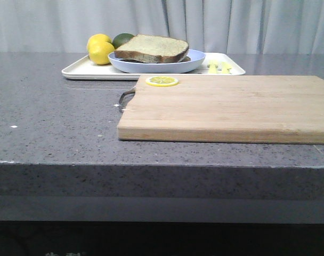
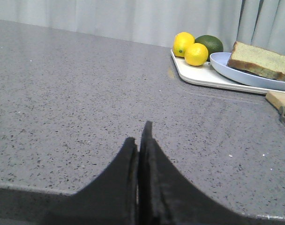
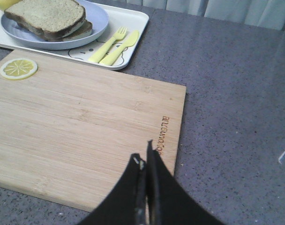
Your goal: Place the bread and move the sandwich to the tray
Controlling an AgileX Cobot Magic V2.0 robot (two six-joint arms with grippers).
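Observation:
The sandwich (image 1: 151,49) lies on a pale blue plate (image 1: 151,66), which stands on the white tray (image 1: 82,69) at the back of the counter. Its top layer is the thick speckled bread (image 3: 46,14), resting on a thinner slice whose edge (image 3: 84,31) peeks out. The left wrist view shows the same bread (image 2: 262,61) and tray (image 2: 194,75) far off. My left gripper (image 2: 139,132) is shut and empty over bare grey counter. My right gripper (image 3: 142,150) is shut and empty above the near corner of the wooden cutting board (image 3: 77,122). Neither gripper appears in the front view.
The cutting board (image 1: 231,106) lies just in front of the tray, with a lemon slice (image 1: 162,81) at its back left corner. Two lemons (image 1: 100,50) and a dark green fruit (image 1: 122,39) sit on the tray's left end. A yellow-green fork and knife (image 3: 114,44) mark its right end.

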